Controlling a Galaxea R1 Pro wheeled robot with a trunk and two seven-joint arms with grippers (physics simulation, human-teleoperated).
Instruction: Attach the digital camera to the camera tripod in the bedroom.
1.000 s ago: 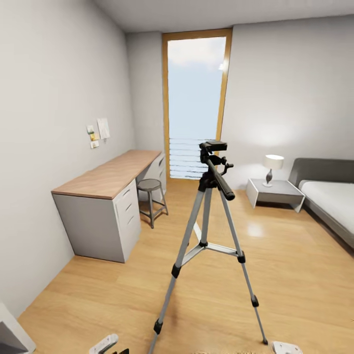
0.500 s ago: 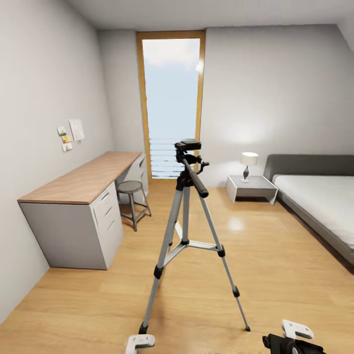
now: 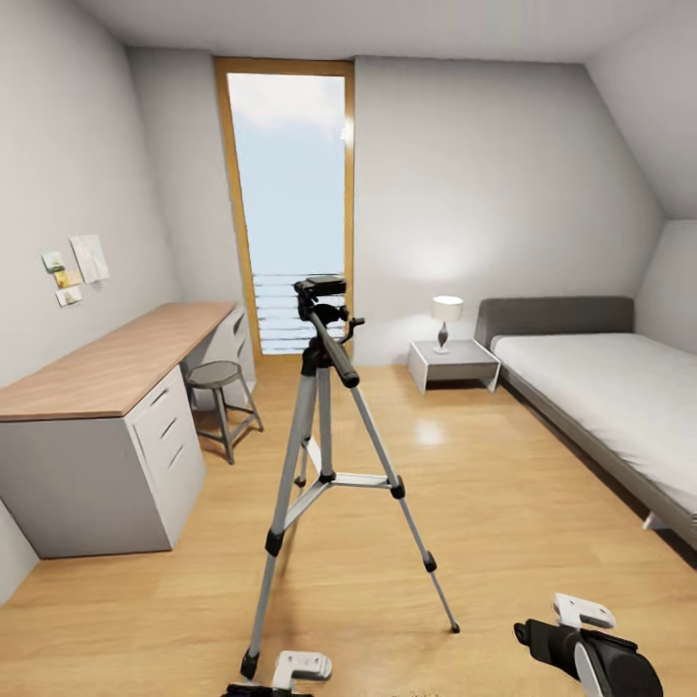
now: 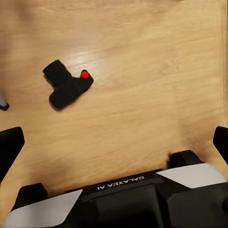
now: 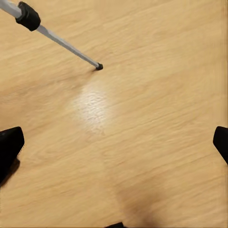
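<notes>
1. Black digital camera [image 4: 68, 87] lies on the wood floor [image 4: 142, 95], under our left gripper [image 4: 114, 142], whose fingers are spread, empty.
2. Camera tripod [image 3: 324, 436] stands upright mid-bedroom, pan handle [image 3: 334, 353] angled down toward us.
3. Right gripper [image 5: 114, 142] is also spread, empty.

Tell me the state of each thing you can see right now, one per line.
Digital camera: lying on the wood floor, not held, not attached.
Camera tripod: standing upright, legs spread, mount on top bare.
Left hand: open, above the floor, holding nothing.
Right hand: open, holding nothing.
Lamp: upright on the nightstand.
</notes>
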